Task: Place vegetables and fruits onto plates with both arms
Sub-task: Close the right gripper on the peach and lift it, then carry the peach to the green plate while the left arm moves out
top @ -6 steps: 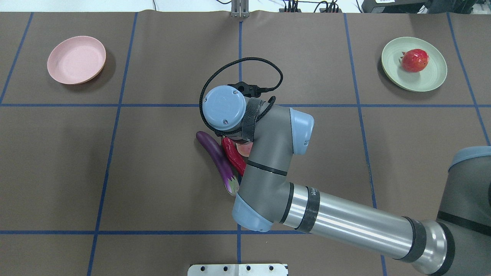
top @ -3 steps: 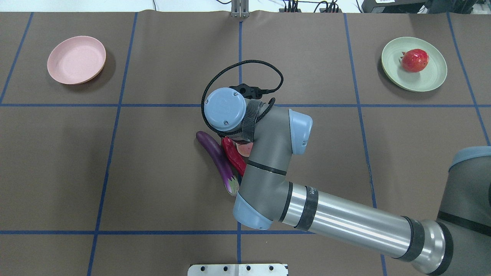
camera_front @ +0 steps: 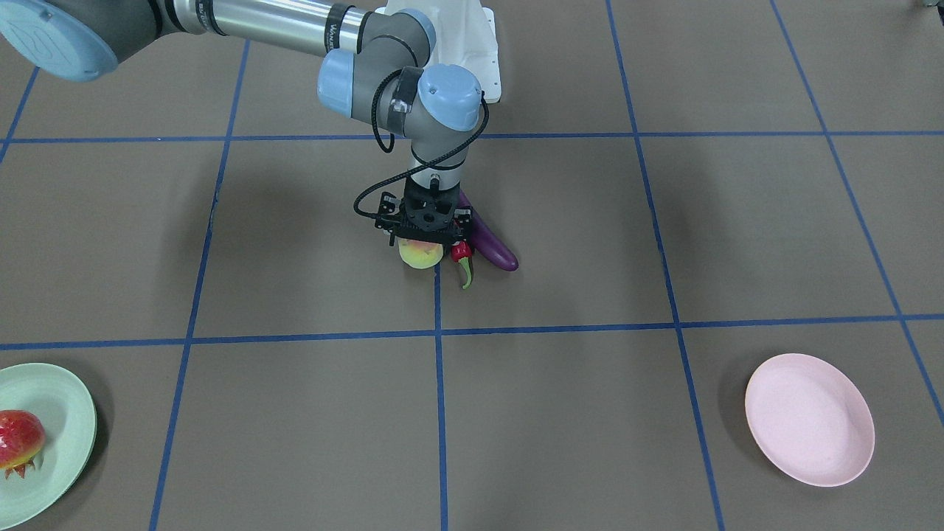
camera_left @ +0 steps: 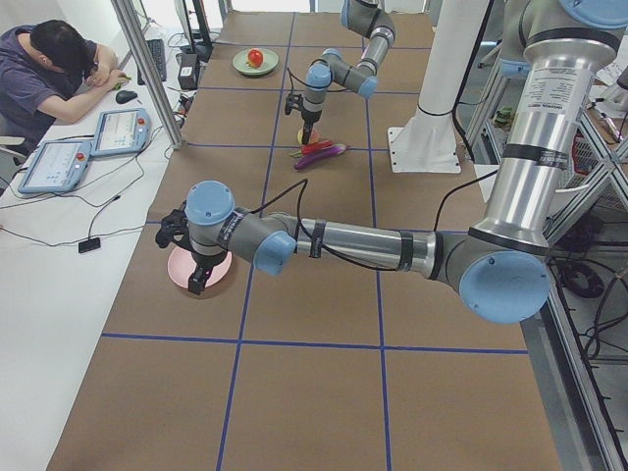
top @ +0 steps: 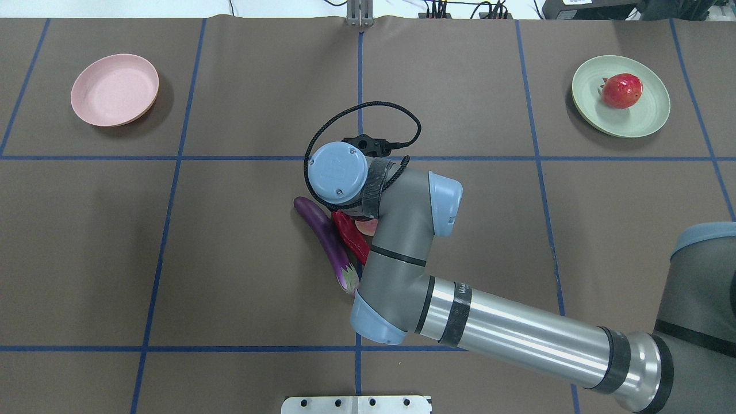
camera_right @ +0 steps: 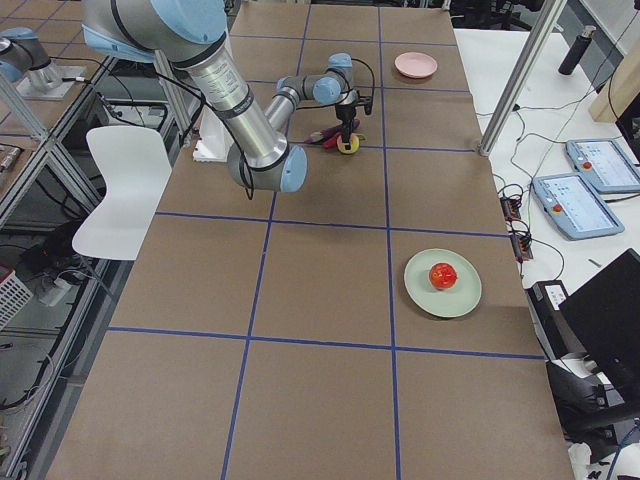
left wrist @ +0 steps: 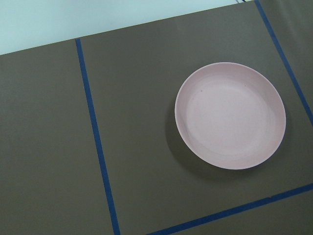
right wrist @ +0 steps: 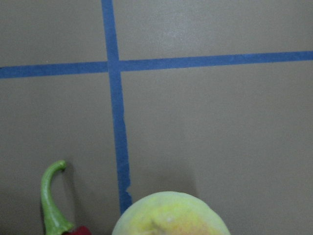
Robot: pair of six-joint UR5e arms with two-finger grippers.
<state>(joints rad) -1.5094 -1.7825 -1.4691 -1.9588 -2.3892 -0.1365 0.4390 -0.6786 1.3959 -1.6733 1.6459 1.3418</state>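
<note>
**Right gripper down over the peach**

The peach (camera_front: 421, 255) sits on the table near its middle, just beside a blue tape line. My right gripper (camera_front: 424, 241) stands upright directly over it, low enough that its black body hides the top of the fruit. My right wrist camera shows the peach's yellow-green crown and the chili's green stem at the bottom edge and none of my fingers. That gripper is spread around the peach, not clenched on it.

The chili (camera_front: 462, 254) lies just beside the peach on my left, with its green stem curling away from me. The eggplant (camera_front: 493, 247) lies along the chili's left side, pale cap toward me and purple end away.

The pomegranate (top: 622, 91) rests on the mint plate (top: 647, 125), far to my right and well apart from the pile.

The pink plate (top: 115, 89) lies far to my left. My left gripper (camera_left: 196, 278) hangs high, out to the left of it. Only the side camera shows that gripper, and it is spread.
</note>
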